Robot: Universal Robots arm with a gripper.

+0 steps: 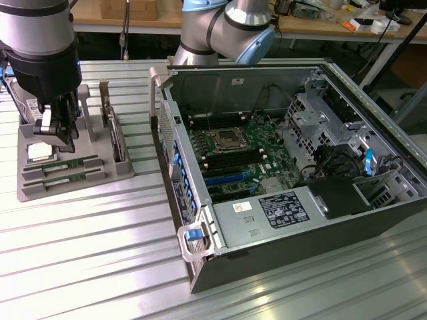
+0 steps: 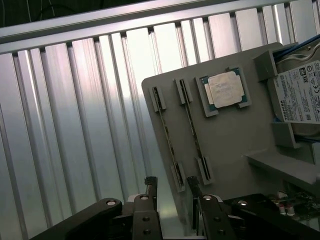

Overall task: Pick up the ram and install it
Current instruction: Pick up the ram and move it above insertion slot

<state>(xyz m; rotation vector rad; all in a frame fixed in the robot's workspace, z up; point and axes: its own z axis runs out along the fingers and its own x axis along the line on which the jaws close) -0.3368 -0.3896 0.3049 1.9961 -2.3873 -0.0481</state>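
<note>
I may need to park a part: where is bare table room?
Bare ribbed table lies in front of the gray tray, at the exterior view's lower left, and before the open computer case. The gap between tray and case is narrow. The tray is crowded: ram, processor, hard drive, the gripper over it.

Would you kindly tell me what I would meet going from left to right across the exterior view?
Gripper → hard drive → processor socket → drive cage
</note>
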